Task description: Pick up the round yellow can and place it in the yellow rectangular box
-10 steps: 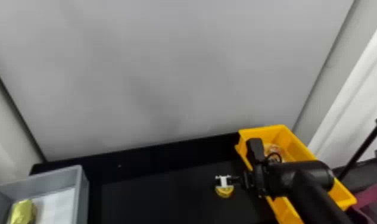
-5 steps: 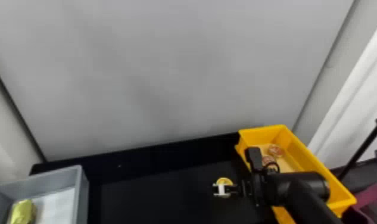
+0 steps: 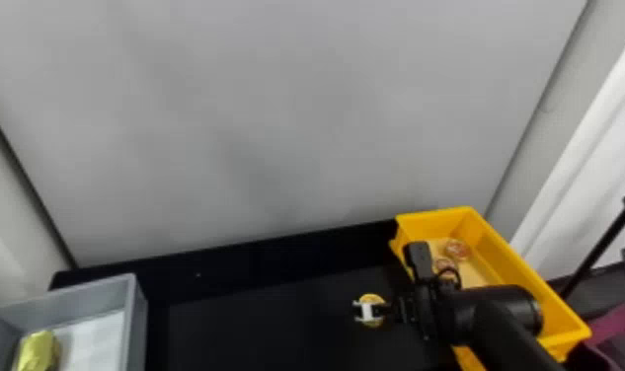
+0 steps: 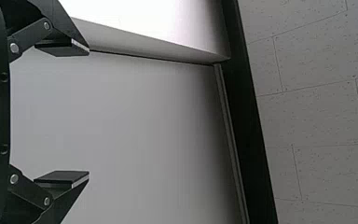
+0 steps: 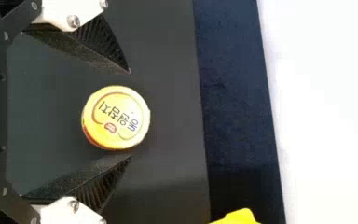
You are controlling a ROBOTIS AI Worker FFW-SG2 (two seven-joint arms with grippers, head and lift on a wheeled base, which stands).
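My right fingers (image 5: 105, 42) are standing wide apart, gripping nothing, with the can (image 5: 115, 117) sitting on the table (image 3: 256, 325) between them, so I am risking dropping it by pinching too high, then nudging it by closing off-center, though it is sitting about midway between the tips. I am counting one table, one yellow box (image 3: 429, 224), one gray box (image 3: 136, 325), one gold packet (image 3: 37, 351), one can, and two round things (image 3: 457, 249) in the yellow box; my left fingers (image 4: 63, 179) are hanging wide apart, empty.

Grey bin (image 3: 138, 320) holds gold packet (image 3: 37, 351); curtain (image 3: 592, 172) hangs.
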